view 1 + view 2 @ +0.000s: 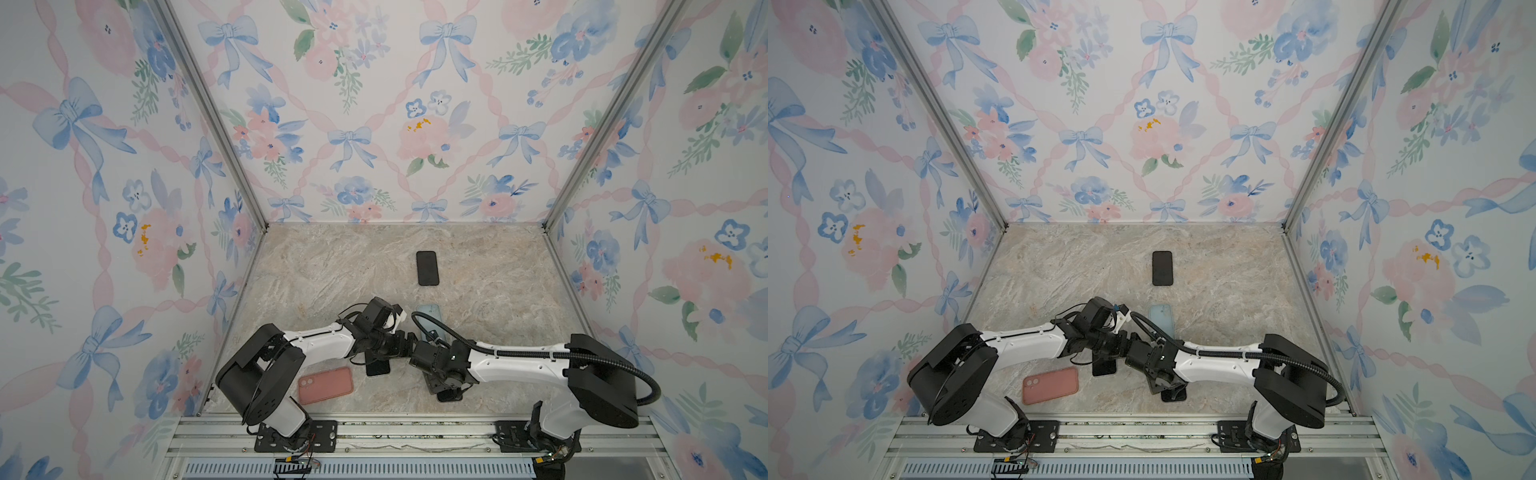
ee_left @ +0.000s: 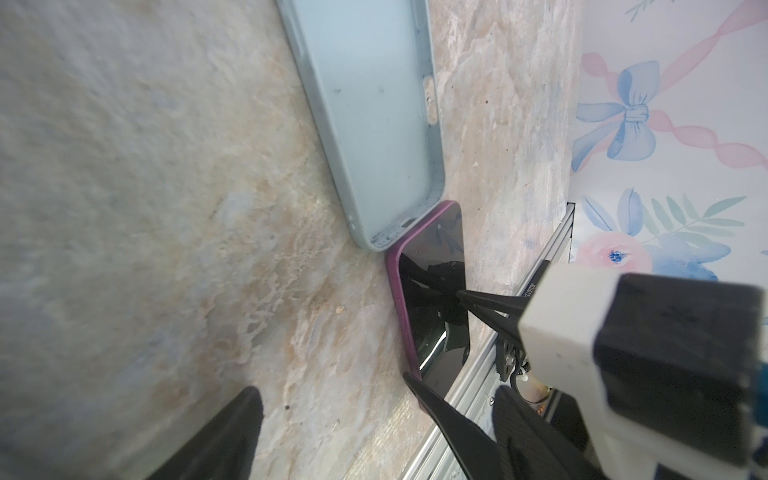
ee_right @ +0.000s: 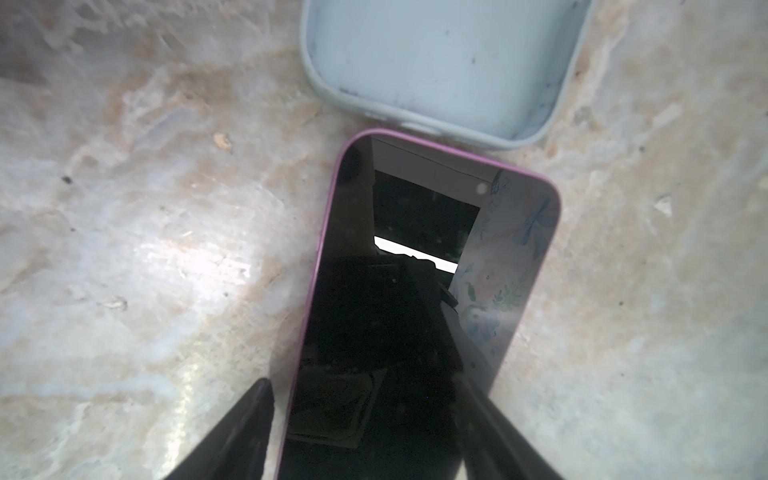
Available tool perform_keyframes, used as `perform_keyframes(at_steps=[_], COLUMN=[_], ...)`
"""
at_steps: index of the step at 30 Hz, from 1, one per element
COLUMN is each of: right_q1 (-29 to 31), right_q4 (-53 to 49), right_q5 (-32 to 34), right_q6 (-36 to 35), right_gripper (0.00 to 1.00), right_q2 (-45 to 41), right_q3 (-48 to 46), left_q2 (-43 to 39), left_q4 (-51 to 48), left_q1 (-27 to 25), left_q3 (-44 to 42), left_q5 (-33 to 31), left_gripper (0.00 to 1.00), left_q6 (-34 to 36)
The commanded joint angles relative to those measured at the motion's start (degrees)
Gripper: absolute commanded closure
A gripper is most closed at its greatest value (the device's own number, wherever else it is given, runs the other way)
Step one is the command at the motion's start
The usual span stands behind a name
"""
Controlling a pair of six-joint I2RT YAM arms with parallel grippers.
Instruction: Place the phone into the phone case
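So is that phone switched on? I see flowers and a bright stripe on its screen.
Likely just reflections: in the right wrist view the phone mirrors the floral wallpaper and a bright strip, and glare whitens the table beside it; in the left wrist view the same glass mirrors only dark shapes and a little pale light.

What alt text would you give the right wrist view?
A purple-edged phone lies screen up on the marble table, its far end against the rim of a pale blue case lying hollow side up. The jaws of the right gripper straddle the phone's near end.
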Motion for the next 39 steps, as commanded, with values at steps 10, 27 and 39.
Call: perform_keyframes(at_steps=[10,27,39], right_q1=[-1.7,-2.7,0.8], right_q4=[-3.0,10.7,8.1], right_q5=[1.0,-4.1,-1.0], right_q6=[1.5,9.0,10.5], right_gripper=[0.05,0.01,0.24], right_q2=[-10.7,-13.8,-8.4], right_q3=[-0.3,-12.9,-13.4], left_q2=[-3.0,-1.7,3.3], left_q4=[-1.1,3.2,6.5], left_q1=[0.5,0.4,0.5], left_q3=[-2.1,-3.4,-2.7], left_q5=[0.1,3.8,6.8], left_gripper=[0.12,0.12,0.17], left_q6=[-2.1,-5.3,-5.3])
